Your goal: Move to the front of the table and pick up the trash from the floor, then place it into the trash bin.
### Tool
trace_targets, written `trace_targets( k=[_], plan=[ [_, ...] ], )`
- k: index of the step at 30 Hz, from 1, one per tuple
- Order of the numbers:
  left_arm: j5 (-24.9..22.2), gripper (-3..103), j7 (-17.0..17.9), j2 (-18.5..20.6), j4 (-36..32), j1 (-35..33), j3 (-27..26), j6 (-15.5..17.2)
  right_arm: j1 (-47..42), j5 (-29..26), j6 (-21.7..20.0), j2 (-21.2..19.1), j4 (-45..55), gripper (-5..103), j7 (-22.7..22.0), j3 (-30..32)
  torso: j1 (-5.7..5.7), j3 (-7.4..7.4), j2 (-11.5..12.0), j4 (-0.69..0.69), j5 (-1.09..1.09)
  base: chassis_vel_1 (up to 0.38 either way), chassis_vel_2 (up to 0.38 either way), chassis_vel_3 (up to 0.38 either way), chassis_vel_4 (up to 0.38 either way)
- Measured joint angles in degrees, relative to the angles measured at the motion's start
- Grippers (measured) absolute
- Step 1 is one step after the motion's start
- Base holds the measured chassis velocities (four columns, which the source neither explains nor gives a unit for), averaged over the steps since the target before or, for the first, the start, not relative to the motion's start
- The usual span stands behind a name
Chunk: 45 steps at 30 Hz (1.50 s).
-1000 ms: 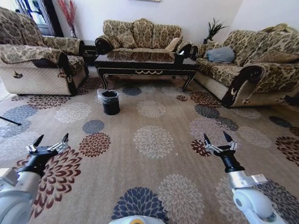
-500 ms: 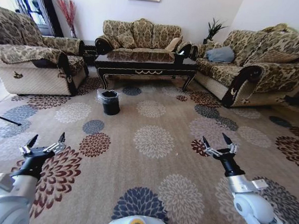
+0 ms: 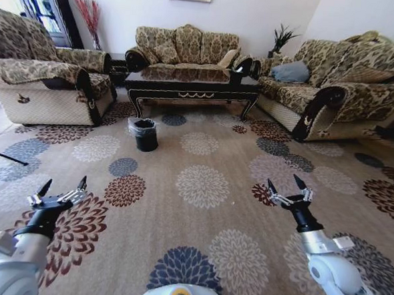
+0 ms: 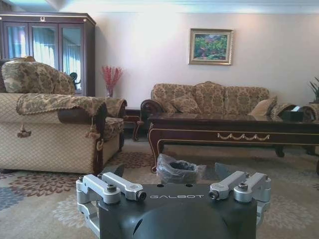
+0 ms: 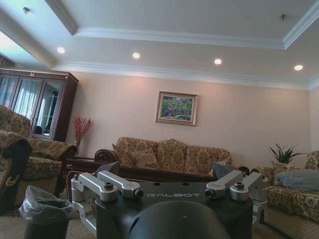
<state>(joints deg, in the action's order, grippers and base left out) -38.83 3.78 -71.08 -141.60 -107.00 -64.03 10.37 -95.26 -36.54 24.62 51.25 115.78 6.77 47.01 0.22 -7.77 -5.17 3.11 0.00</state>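
Both arms reach forward, held low. Left gripper (image 3: 63,188) and right gripper (image 3: 287,187) have fingers spread, holding nothing

Left wrist view: the gripper housing hides the lower body of the trash bin (image 4: 177,171) and the carpet just before it, and the picture's edge cuts off the far end of the table (image 4: 234,130). Right wrist view: the trash bin (image 5: 46,213) is cut off at its base. Head view: any litter on the floor (image 3: 201,188) is too small to tell.

"GALBOT" on left claw (image 4: 175,172), right claw (image 5: 174,169)
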Motion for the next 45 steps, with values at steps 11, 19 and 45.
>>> trace_targets(
  k=[11,19,45],
  plan=[
    [1.00,100,-1.33,0.87,1.94,0.37,-0.09,-1.70,1.26,0.24,-0.11,0.21,-1.61,100,0.03,-0.93,0.46,-2.32,-2.70,0.00,0.00,0.000,0.000,0.000,0.000],
    [2.01,100,-1.43,1.46,3.31,1.17,0.79,-2.12,1.86,0.52,-0.88,0.23,-2.10,100,-0.90,-1.10,0.97,-3.67,-4.57,0.00,0.00,0.000,0.000,0.000,0.000],
    [2.26,100,-2.54,3.65,7.99,5.26,2.58,-2.52,3.36,0.93,-2.38,0.61,-3.57,100,-2.52,-1.40,2.75,-8.25,-10.95,0.00,0.00,0.000,0.000,0.000,0.000]
  ],
)
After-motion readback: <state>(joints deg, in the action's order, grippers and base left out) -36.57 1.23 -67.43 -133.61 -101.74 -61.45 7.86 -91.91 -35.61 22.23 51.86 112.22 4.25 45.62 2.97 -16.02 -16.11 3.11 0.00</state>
